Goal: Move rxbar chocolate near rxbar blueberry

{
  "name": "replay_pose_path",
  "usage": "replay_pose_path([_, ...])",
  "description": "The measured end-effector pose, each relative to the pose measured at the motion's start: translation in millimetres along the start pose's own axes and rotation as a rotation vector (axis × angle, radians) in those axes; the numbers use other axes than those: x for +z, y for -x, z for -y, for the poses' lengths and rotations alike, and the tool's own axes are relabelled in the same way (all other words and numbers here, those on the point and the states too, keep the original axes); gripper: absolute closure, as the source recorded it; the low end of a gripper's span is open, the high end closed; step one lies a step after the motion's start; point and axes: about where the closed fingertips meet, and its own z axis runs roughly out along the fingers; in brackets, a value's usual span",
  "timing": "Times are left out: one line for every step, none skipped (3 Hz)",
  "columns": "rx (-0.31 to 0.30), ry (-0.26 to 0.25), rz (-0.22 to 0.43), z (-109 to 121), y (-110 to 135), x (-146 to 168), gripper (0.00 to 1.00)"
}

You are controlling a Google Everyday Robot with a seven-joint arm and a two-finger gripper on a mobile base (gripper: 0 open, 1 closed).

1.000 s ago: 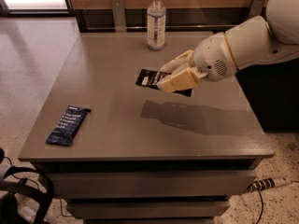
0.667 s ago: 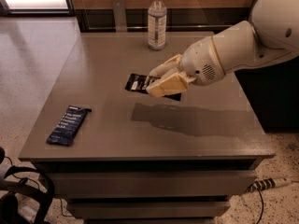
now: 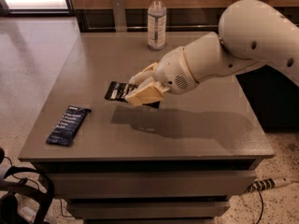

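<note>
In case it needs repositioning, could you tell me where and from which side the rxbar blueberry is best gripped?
Probably from straight above, across its narrow width near mid-length: the rxbar blueberry lies flat on the table, so only its long edges offer purchase. The gripper is over the table's middle, shut on the rxbar chocolate.

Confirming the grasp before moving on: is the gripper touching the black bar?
Touching. The camera view shows the gripper above the table, fingers clamped around the middle of the black bar.

Black rxbar chocolate [image 3: 117, 91] in gripper [image 3: 138, 88] jaws above table [image 3: 210, 125], navy rxbar blueberry [image 3: 68, 125] front-left
</note>
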Motion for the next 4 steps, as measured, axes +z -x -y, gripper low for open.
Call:
replay_pose_path([-0.02,0.02,0.007,-7,6,21,1.0])
replay_pose_path([-0.038,0.05,0.022,-12,11,36,1.0])
replay_pose_path([-0.043,0.055,0.022,-13,14,38,0.85])
replay_pose_path([-0.047,0.056,0.021,-15,15,38,0.62])
